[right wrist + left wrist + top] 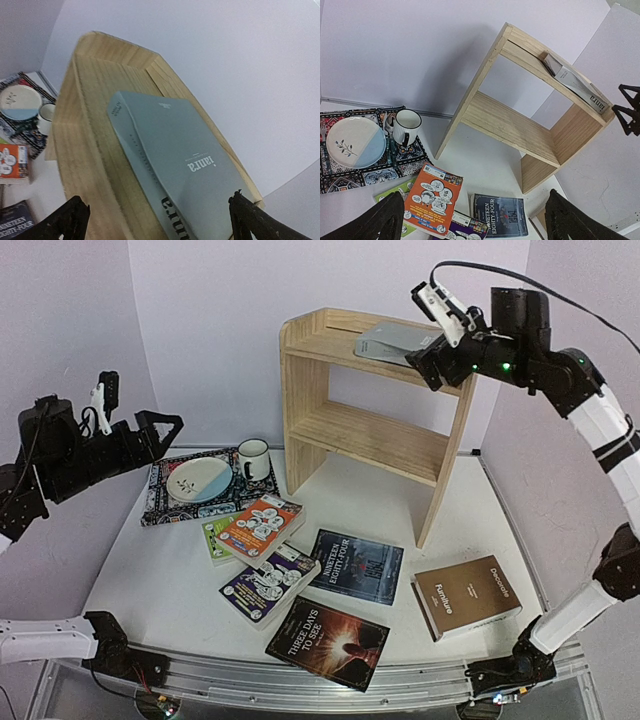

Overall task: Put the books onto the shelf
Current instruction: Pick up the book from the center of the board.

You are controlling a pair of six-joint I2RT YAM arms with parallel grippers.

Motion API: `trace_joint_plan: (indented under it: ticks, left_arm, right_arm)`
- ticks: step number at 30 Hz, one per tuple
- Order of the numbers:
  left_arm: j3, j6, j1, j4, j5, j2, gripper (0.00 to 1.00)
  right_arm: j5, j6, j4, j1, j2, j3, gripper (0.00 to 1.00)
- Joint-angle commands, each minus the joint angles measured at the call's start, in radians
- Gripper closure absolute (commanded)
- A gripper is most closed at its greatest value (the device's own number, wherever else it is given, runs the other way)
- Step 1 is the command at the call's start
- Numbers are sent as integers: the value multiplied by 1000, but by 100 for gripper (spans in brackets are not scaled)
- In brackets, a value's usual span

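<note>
The pine shelf (370, 435) stands at the back of the table. The grey "ianra" book (392, 341) lies flat on its top tier (90, 150). My right gripper (436, 358) is open at that book's (185, 160) near end, its jaws wide to either side and not closed on it. On the table lie an orange book (262, 524), a green one (214, 536), a purple one (268, 582), "Nineteen Eighty-Four" (356, 565), "Three Days to See" (327, 641) and brown "Decorate" (468, 597). My left gripper (160, 432) hangs open and empty in the air at the left.
A patterned placemat (157, 496) at the back left carries a white-and-blue plate (200, 478) and a white mug (252, 458). Walls close in the table behind and on both sides. The shelf's lower tier (510, 127) holds nothing.
</note>
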Motion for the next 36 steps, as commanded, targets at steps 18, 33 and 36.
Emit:
trace_joint_plan:
  ticks: [18, 33, 36]
  left_arm:
    - [-70, -47, 2, 83, 83, 81, 1]
    - [-168, -76, 2, 224, 205, 180, 1]
    - [-179, -86, 2, 254, 234, 204, 1]
  right_arm:
    - [-670, 461, 7, 0, -446, -672, 5]
    - [-371, 903, 71, 0, -643, -1239, 2]
    - [-286, 955, 49, 0, -639, -1279, 2]
